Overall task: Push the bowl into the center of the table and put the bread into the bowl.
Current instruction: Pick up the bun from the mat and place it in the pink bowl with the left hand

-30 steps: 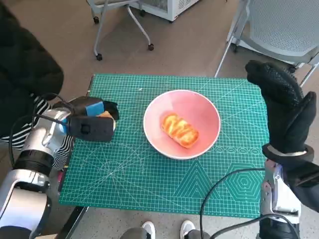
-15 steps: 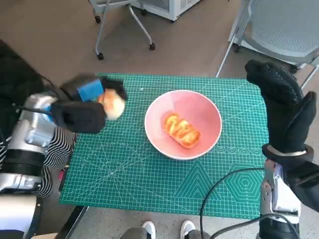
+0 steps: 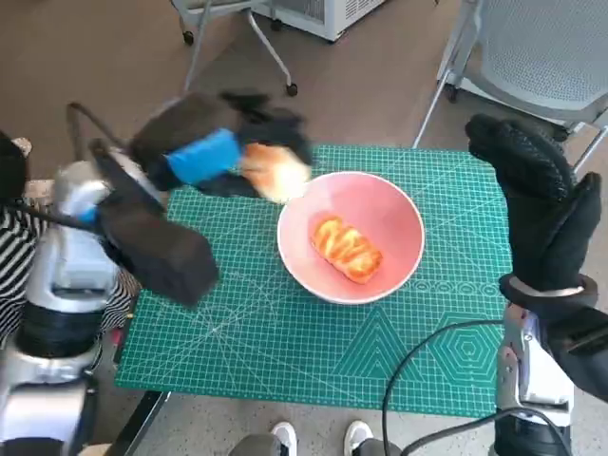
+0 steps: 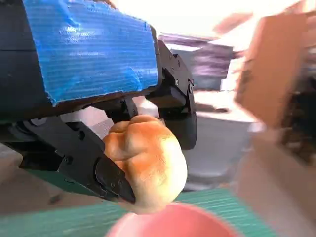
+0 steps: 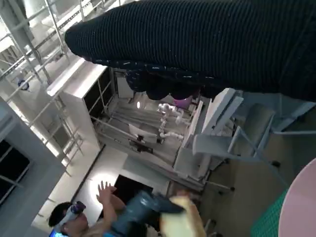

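Observation:
A pink bowl stands near the middle of the green mat, with a glazed bread lying in it. My left hand grips a pale round bun in the air just over the bowl's far left rim. In the left wrist view the black fingers clamp the bun above the pink bowl. My right hand, gloved, is raised at the table's right edge with its fingers upright and nothing in it. The right wrist view shows the glove and, far off, the bun.
A grey mesh chair stands beyond the far right corner, a wheeled chair base beyond the far edge. A person in a striped sleeve sits at the left. Two shoes show below the near edge. A black cable loops over the mat's near right.
My left hand has lifted the bun from the mat's left side and carried it up and to the right, to the bowl's rim. The right hand has stayed still.

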Robot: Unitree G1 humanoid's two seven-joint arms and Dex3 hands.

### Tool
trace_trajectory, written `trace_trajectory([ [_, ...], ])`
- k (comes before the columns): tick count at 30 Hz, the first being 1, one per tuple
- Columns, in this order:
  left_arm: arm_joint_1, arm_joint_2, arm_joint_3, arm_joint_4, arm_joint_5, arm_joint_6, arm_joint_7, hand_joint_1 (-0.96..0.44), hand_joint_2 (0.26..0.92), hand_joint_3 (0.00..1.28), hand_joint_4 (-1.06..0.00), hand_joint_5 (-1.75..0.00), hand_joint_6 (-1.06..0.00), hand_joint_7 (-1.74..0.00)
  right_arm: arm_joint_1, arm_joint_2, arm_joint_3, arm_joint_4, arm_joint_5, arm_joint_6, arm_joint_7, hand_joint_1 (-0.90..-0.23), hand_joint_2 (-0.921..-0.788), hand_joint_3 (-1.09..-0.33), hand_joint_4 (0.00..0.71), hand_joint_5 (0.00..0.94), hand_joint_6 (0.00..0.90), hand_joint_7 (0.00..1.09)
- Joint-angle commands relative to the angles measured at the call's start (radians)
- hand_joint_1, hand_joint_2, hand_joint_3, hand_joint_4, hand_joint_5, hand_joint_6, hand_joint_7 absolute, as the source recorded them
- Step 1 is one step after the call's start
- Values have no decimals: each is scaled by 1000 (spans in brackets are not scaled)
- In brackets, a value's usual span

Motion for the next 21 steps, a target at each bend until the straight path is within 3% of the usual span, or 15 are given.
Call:
trace_trajectory([
  [1,-33,-56,-45,10,27,0,9,2,885,4,-889,-964,-727,-1041,9,-7,-5,5,11,13,10,-685,-921,-761,187,1,7,595],
  [11,-76,-176,-150,259,61,-89,25,1,910,11,-817,-1088,-684,-1043,17,-15,-15,-14,16,22,9,-683,-921,-763,185,0,5,595],
  [19,-106,-241,-207,479,87,-147,30,2,920,32,-780,-1086,-620,-1153,27,-12,-20,-37,15,37,0,-677,-921,-765,184,0,2,597],
  [21,-109,-250,-215,513,90,-143,21,1,920,78,-735,-1145,-561,-1200,30,-10,-20,-44,15,40,-2,-677,-921,-763,181,0,1,598],
])
